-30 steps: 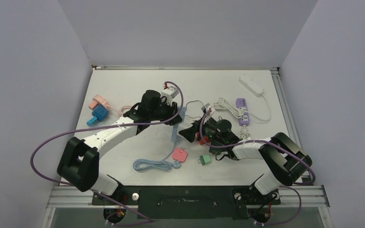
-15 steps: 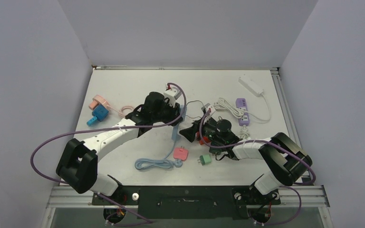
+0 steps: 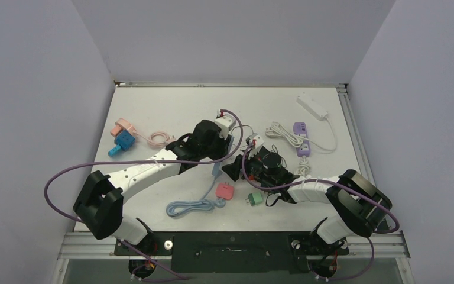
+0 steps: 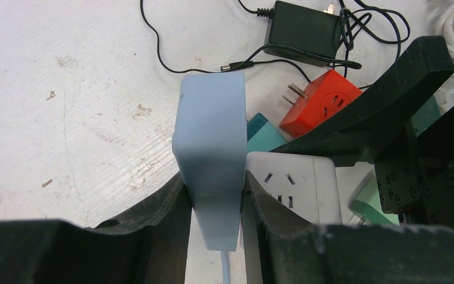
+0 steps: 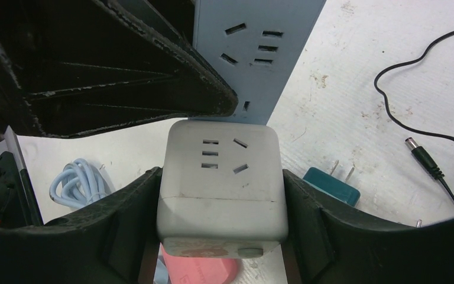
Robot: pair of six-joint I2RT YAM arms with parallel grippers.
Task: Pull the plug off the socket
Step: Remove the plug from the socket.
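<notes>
The socket is a light blue power strip point(image 4: 210, 148) standing on its edge, its outlets facing the right wrist camera point(image 5: 254, 53). My left gripper point(image 4: 216, 201) is shut on the end away from its cable, one finger on each flat face. A white cube plug point(image 5: 221, 177) presses against the strip's face, with no gap showing between them. My right gripper point(image 5: 221, 207) is shut on this cube, with the fingers point(image 5: 136, 207) against its two sides. From above, both grippers meet mid-table, left gripper point(image 3: 217, 145) and right gripper point(image 3: 232, 168), hiding most of the cube.
A red adapter point(image 4: 325, 103), a black adapter point(image 4: 304, 32) with thin cable and a teal plug point(image 5: 331, 184) lie close by. A pink plug point(image 3: 224, 191), green plug point(image 3: 255, 199) and coiled blue cable point(image 3: 189, 207) sit nearer. Purple strip point(image 3: 301, 131) and white strip point(image 3: 312, 106) lie far right.
My left gripper has turned the blue strip in place. The right gripper has turned slightly, staying on the white cube.
</notes>
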